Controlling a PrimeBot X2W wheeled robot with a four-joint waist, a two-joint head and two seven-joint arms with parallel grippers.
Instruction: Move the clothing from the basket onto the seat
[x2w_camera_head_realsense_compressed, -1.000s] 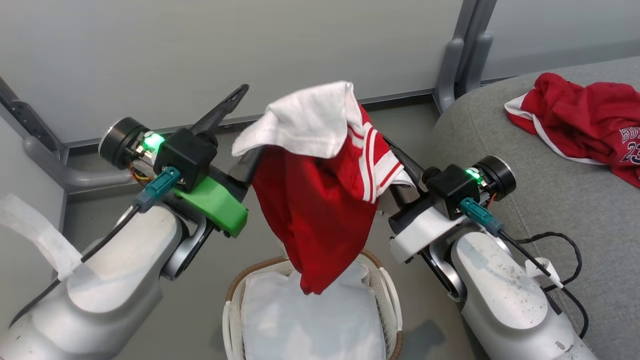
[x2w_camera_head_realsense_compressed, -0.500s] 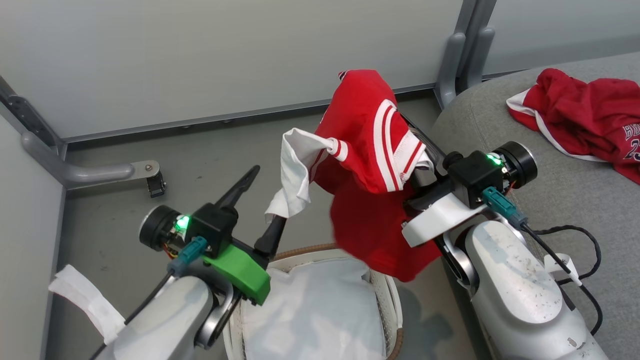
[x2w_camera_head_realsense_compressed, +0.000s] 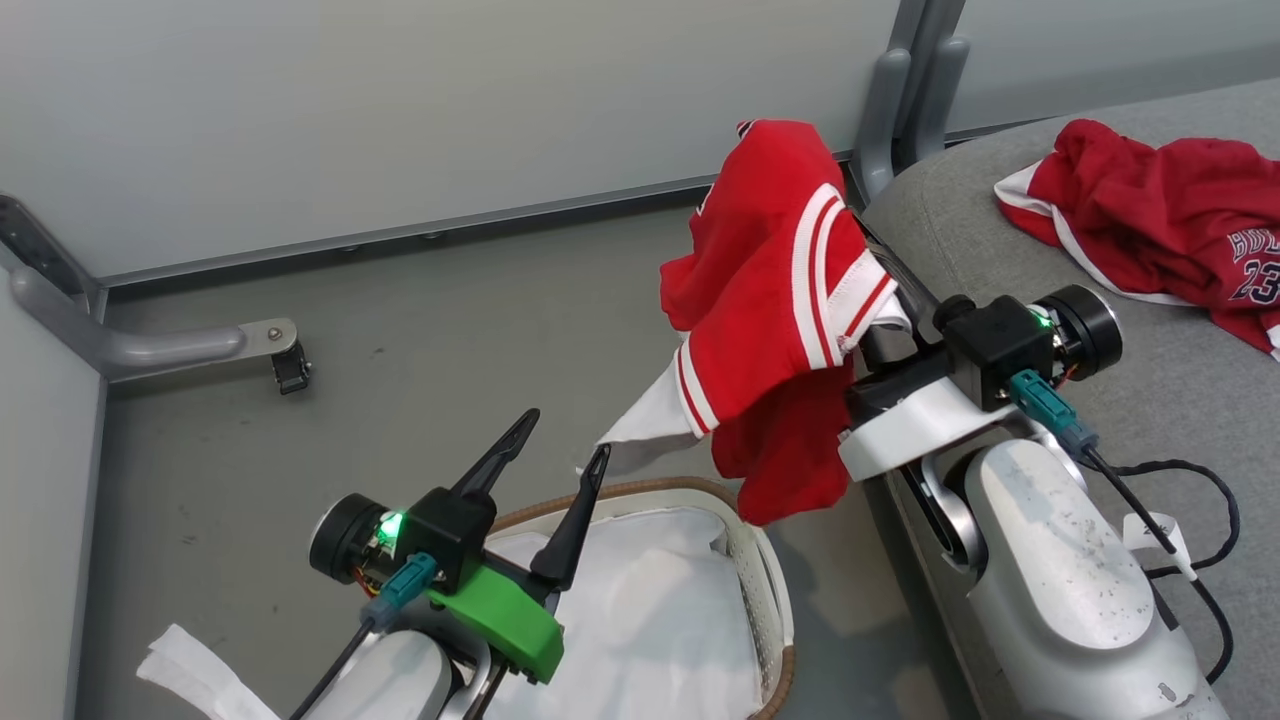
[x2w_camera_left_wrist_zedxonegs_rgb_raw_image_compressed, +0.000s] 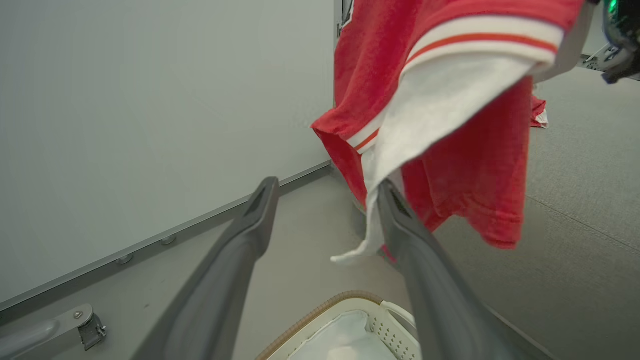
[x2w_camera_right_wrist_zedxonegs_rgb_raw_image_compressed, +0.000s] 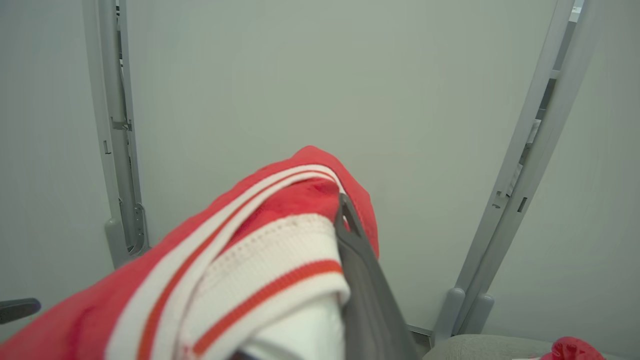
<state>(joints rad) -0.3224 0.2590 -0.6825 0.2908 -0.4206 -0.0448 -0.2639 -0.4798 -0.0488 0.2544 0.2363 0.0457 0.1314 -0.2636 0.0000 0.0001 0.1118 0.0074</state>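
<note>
One red printed jersey (x2w_camera_head_realsense_compressed: 1170, 215) lies on grey upholstered seat (x2w_camera_head_realsense_compressed: 950, 225), upper right. Right gripper (x2w_camera_head_realsense_compressed: 870, 265) jaws pinch red white-striped jersey (x2w_camera_head_realsense_compressed: 790, 300), centre frame; left gripper (x2w_camera_head_realsense_compressed: 565, 432) jaws wide, empty. I judge cream perforated basket (x2w_camera_head_realsense_compressed: 650, 488) cleared; placement remains.

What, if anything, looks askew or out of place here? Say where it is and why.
The red garment hangs bunched from the shut right tool. Its white flap trails down beside a fingertip of the open left tool, above the basket, where it might snag.
</note>
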